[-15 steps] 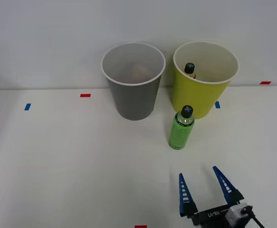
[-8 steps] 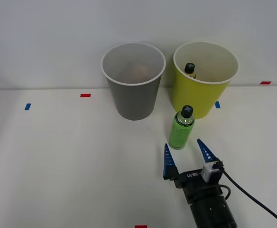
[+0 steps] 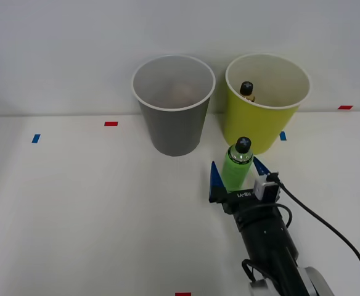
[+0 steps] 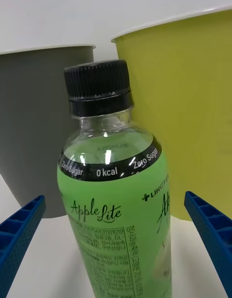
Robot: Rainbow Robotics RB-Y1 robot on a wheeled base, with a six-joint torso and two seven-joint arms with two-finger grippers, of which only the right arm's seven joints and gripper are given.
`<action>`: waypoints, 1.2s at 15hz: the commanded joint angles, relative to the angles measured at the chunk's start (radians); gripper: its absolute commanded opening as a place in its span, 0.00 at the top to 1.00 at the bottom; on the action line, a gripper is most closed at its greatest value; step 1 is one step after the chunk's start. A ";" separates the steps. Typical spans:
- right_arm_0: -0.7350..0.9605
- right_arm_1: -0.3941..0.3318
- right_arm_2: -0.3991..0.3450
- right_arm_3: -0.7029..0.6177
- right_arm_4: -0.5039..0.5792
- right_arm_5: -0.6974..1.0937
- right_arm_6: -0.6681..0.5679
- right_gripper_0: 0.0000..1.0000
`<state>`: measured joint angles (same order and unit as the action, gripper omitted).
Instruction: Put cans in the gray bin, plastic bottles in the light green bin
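We see the right gripper [image 3: 237, 174] reaching in from the near side of the white table [image 3: 75, 209], its two blue ribbed fingers [image 3: 216, 175] spread apart, one on each side of the green bottle [image 3: 237, 166]. The bottle stands upright between them, and in the wrist view there is a clear gap between each finger [image 4: 19, 232] and the green bottle [image 4: 116, 191], so nothing is clamped. That bottle has a black screw cap [image 4: 99, 87], a clear neck above bright green contents, and a label that reads "Apple Lite" with a black band marked "0 kcal". It stands on the table just in front of the light green bin [image 3: 263, 120], slightly toward the gray bin [image 3: 174, 114]. The two bins stand upright side by side at the far edge of the table, the gray one on the left and the lime one on the right, close together. Inside the light green bin we make out the black cap and neck of a second bottle [image 3: 247, 90] leaning near its left inner wall. Something pale lies at the bottom of the gray bin, but we cannot tell what it is. Small red [image 3: 110, 123] and blue [image 3: 36, 138] tape marks dot the tabletop.
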<state>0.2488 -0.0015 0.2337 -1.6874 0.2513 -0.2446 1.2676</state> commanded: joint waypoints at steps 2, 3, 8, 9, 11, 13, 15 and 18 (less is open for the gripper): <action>-0.045 -0.002 0.009 0.000 0.000 0.068 -0.001 0.00; -0.054 -0.003 0.010 0.000 0.000 0.088 0.001 0.00; -0.091 0.011 0.010 0.000 0.002 0.148 0.001 0.00; -0.094 0.011 0.010 0.000 0.002 0.148 0.001 0.00; -0.092 0.011 0.006 0.000 0.002 0.149 0.001 0.00; -0.092 0.008 0.003 0.000 0.002 0.148 -0.001 0.00; -0.089 -0.005 0.003 0.000 -0.007 0.136 -0.008 0.00; -0.088 -0.003 0.007 0.000 -0.009 0.130 -0.010 0.00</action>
<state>0.1606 -0.0047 0.2373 -1.6874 0.2433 -0.1142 1.2584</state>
